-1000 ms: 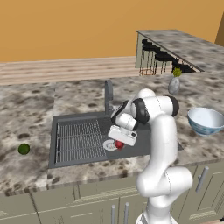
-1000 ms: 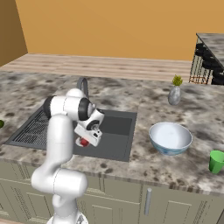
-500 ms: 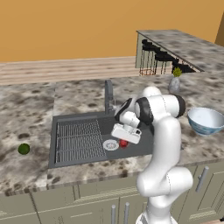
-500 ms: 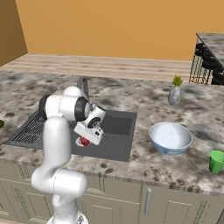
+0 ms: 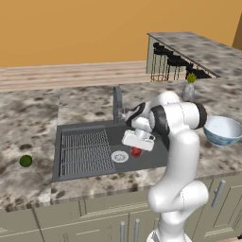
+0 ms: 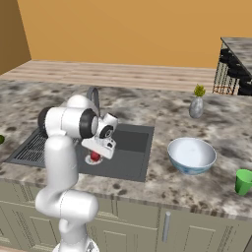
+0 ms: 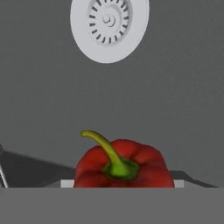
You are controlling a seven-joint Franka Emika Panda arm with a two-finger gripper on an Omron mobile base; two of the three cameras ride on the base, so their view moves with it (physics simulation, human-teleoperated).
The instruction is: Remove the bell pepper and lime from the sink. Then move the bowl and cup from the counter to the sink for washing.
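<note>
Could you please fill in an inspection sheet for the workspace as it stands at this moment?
Surface: speckled stone counter around a dark sink.
Job's things: bell pepper held above the sink floor near the drain; lime on the counter left of the sink; bowl and cup on the counter to the right.
Clutter: vase with plant.
Grippers: gripper holding the pepper.
Cables: nothing seen.
Surroundings: raised bar with stools, orange wall.

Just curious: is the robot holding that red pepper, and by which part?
Yes, by the gripper. The tool holds the bell pepper in the sink.
</note>
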